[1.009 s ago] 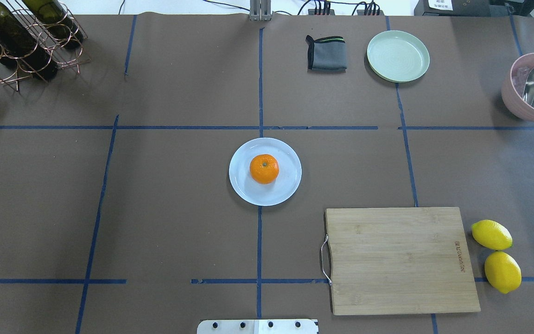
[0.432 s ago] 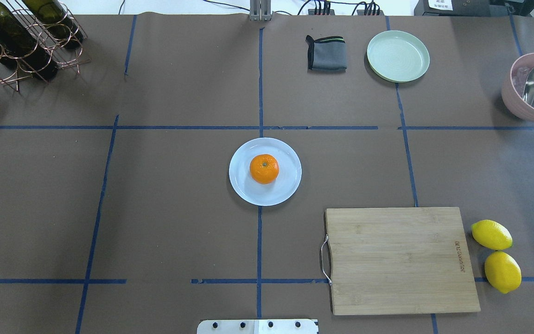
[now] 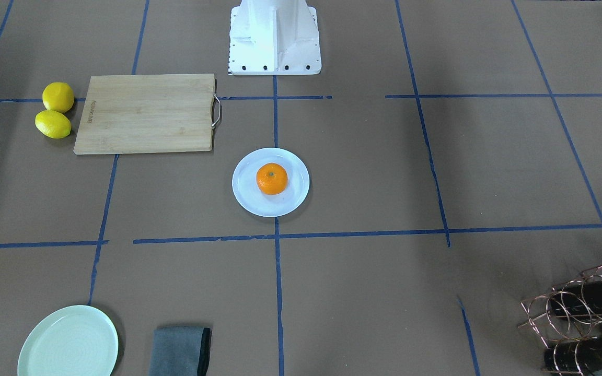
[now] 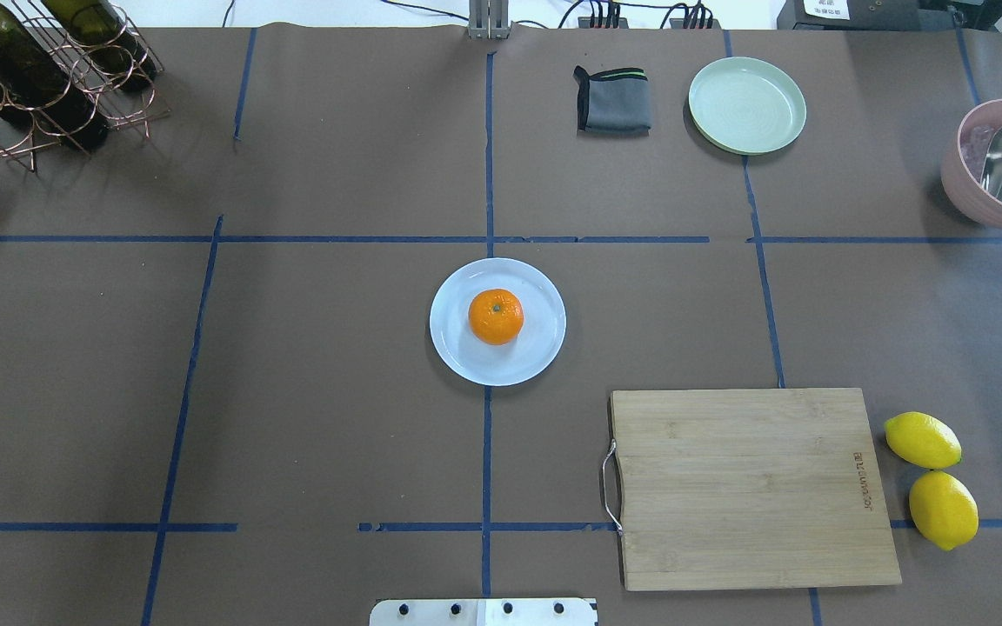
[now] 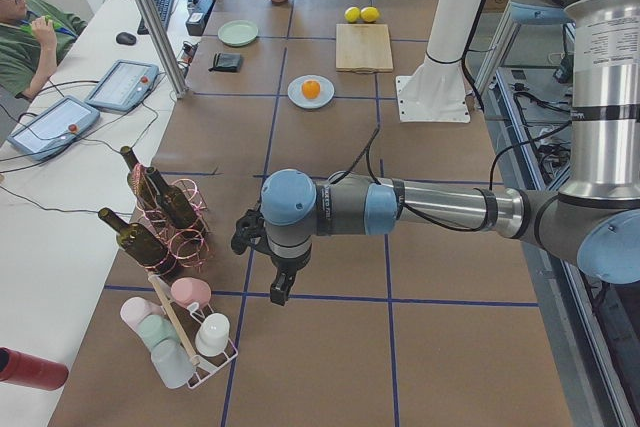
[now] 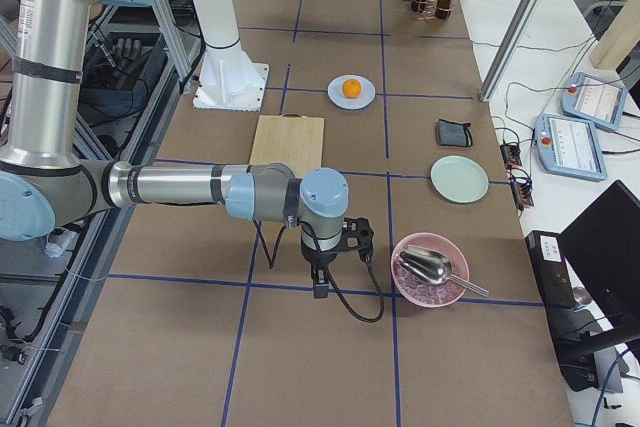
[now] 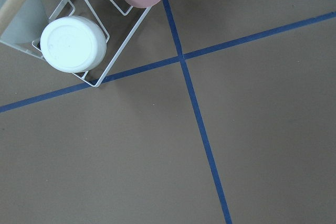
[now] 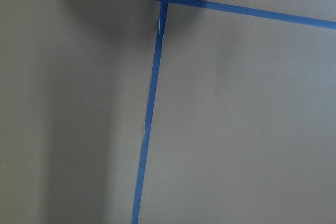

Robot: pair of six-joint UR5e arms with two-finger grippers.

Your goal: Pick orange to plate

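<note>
The orange (image 4: 496,316) sits on the pale bluish-white plate (image 4: 457,358) at the table's centre, stem dot up; both also show in the front view as the orange (image 3: 271,178) and the plate (image 3: 246,201). Neither gripper appears in the overhead or front view. My left gripper (image 5: 279,293) hangs far from the plate, near the table's left end beside a cup rack. My right gripper (image 6: 320,288) hangs near the table's right end beside a pink bowl. Whether either is open or shut I cannot tell. Both wrist views show taped table and part of the rack or bowl, no fingers.
A wooden cutting board (image 4: 753,487) lies right of the plate, with two lemons (image 4: 931,478) beyond it. A mint-green plate (image 4: 746,105) and a folded grey cloth (image 4: 612,100) sit at the back. A bottle rack (image 4: 40,69), a cup rack (image 5: 185,332) and a pink bowl (image 6: 430,269) occupy the ends.
</note>
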